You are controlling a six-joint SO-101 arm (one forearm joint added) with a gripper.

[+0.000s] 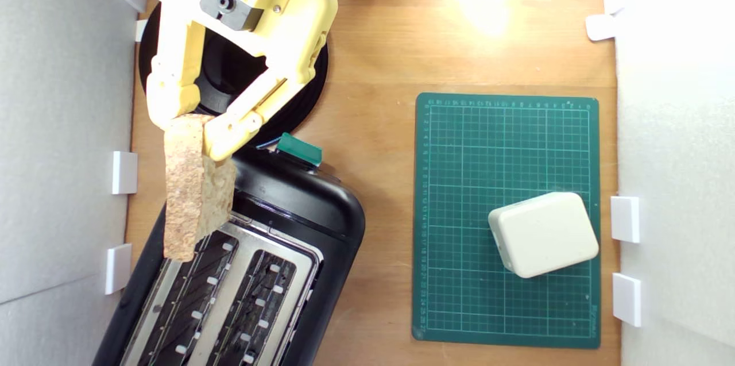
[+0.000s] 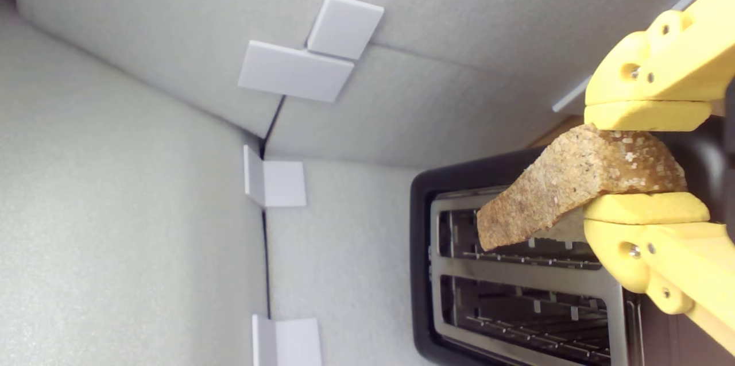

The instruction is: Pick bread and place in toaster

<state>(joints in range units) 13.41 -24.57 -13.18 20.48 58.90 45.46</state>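
Exterior view looked straight down from overhead; wrist view sat close behind yellow plastic gripper [image 2: 643,162]; both shared black silver-topped toaster [image 1: 298,205] beneath gripper.

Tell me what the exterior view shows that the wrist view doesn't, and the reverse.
Only the exterior view shows the green gridded cutting mat, the cream-white rounded plastic box on it, the round glossy black plate, the toaster's green lever knob and the wooden tabletop.

Only the wrist view shows the grey foam wall corner beyond the toaster.

Both show the yellow gripper shut on the brown-crusted bread slice above the black two-slot toaster.
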